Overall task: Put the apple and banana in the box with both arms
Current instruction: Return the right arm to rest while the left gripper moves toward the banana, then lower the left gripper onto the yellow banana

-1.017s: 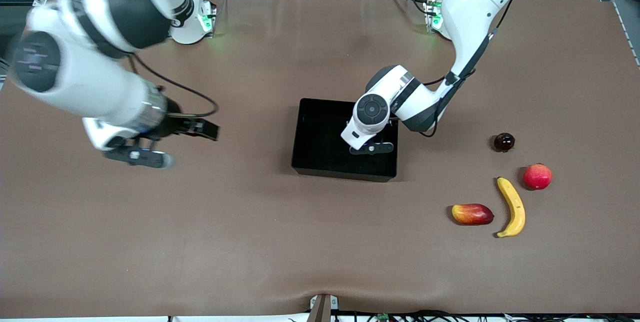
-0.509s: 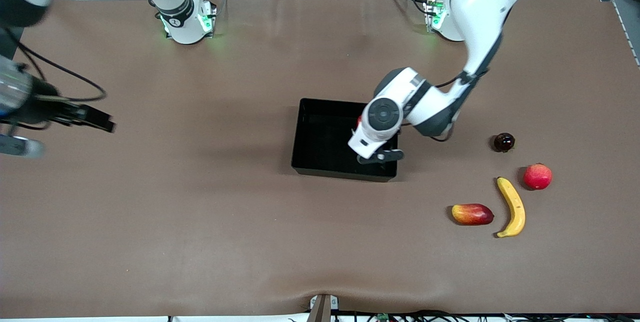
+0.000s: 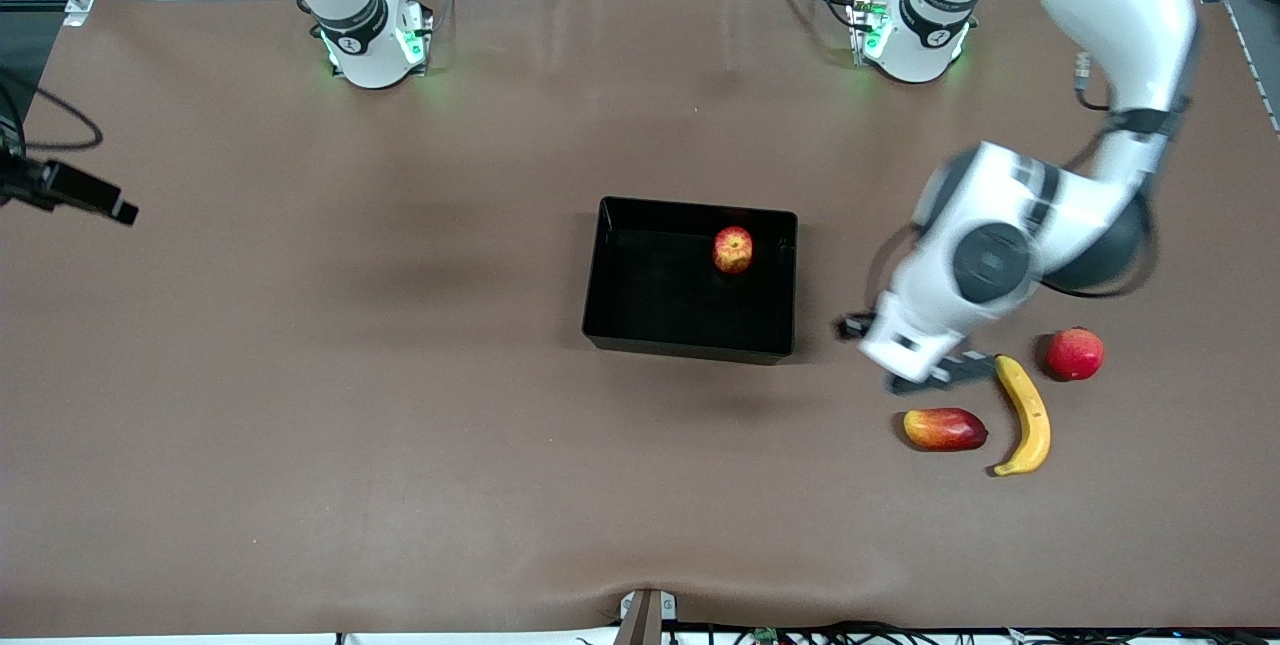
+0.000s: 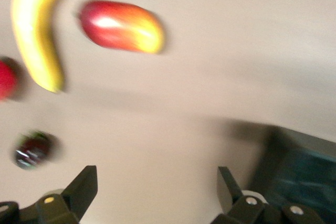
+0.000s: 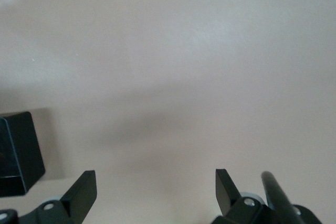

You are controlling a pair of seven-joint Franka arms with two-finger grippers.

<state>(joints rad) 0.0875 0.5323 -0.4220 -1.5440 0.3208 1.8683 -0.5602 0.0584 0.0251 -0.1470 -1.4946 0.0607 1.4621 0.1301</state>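
While one apple (image 3: 733, 250) sits boxed, one banana (image 3: 1025, 414) lies outside.

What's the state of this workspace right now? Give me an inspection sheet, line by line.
Surface: brown table, bare where visible.
Job's things: apple lies in the black box; banana lies on the table toward the left arm's end.
Clutter: mango-like fruit and red round fruit beside the banana; small dark fruit in the left wrist view.
End effectors: left end effector open, empty, over the table by the banana; right end effector open, empty, over bare table.
Cables: black cables by the bases.
Surroundings: metal frame at the corners.
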